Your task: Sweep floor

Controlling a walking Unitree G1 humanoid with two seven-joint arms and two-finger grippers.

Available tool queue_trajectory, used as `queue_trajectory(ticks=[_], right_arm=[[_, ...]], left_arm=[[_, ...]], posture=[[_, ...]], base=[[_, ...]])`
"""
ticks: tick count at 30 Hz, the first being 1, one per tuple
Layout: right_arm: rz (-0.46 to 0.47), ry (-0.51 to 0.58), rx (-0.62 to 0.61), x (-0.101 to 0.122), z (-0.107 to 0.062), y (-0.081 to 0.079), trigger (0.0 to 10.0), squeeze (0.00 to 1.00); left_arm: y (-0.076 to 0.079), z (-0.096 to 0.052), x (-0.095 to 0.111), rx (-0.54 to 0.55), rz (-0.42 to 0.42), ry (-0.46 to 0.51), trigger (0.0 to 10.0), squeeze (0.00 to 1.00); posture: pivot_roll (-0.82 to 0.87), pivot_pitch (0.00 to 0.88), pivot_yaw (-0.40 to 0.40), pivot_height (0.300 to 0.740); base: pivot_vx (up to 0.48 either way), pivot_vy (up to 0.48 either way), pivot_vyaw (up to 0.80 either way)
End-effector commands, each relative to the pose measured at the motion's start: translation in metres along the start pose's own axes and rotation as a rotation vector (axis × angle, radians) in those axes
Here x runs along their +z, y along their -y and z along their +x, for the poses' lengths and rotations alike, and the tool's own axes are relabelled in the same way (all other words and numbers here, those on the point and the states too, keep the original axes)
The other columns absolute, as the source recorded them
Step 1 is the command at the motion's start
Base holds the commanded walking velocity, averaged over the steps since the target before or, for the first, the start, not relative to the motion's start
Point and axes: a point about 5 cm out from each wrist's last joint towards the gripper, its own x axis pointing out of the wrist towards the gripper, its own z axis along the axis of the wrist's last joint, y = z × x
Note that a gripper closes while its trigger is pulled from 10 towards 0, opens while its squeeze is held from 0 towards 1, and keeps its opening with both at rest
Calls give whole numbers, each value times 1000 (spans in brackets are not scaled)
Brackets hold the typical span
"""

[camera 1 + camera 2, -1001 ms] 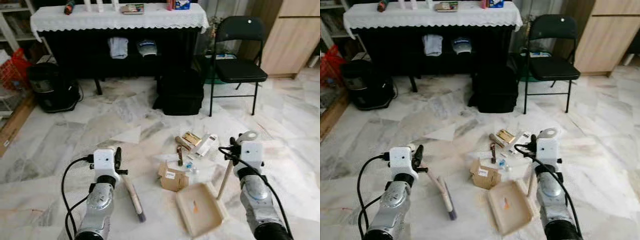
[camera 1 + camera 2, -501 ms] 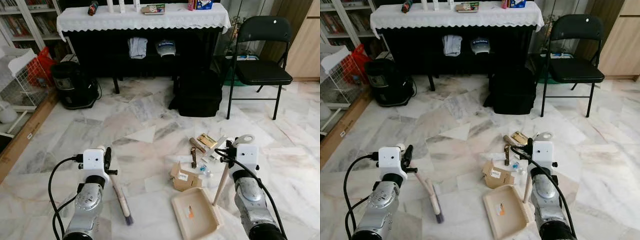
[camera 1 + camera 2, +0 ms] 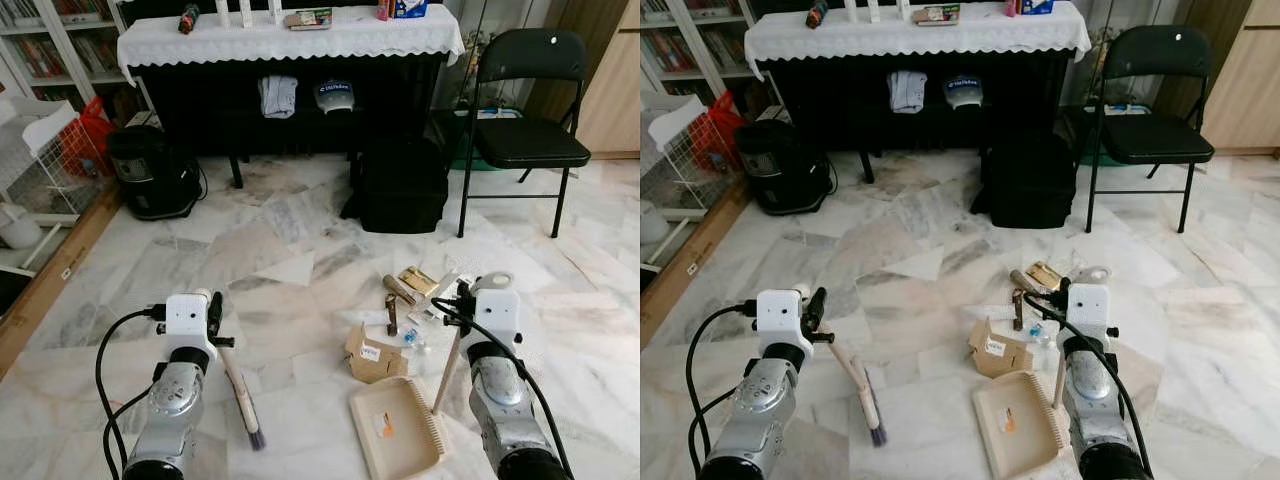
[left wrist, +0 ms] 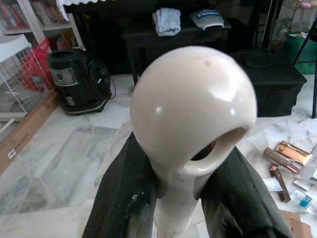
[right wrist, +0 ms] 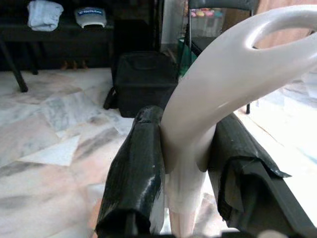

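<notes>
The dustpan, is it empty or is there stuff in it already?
Nearly empty: the dustpan holds one small orange scrap; the litter lies on the floor beyond it.

broom [image 3: 243, 400] left, dustpan [image 3: 393, 428] right, litter [image 3: 400, 305] beyond dustpan

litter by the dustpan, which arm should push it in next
Left. The left gripper holds the brush, whose head rests on the floor left of the litter. The right gripper holds the dustpan, set just in front of the litter.

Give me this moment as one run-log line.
left pincer: shut on brush handle | right pincer: shut on dustpan handle | dustpan: on floor beside cardboard box | litter: unswept
</notes>
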Motion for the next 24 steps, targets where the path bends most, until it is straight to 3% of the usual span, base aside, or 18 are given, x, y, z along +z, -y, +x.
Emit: queue_trajectory(ticks=[1, 10, 19, 24], right_arm=[[4, 36, -30, 9, 5, 2, 10000, 0], [34, -13, -41, -1, 1, -2, 10000, 0], [48, -4, -39, 0, 0, -6, 10000, 0], [29, 14, -20, 1, 0, -10, 10000, 0]], left_arm=[[-3, 3, 12, -1, 2, 52, 10000, 0], [-6, 0, 11, -4, 9, 48, 10000, 0], [-4, 1, 12, -30, 16, 48, 10000, 0], [-2, 1, 13, -41, 23, 51, 10000, 0]], posture=[[-126, 0, 40, 740], [-106, 0, 46, 740], [-103, 0, 56, 740], [-100, 0, 57, 740]], base=[[0, 0, 0], [0, 0, 0], [0, 0, -696], [0, 0, 0]])
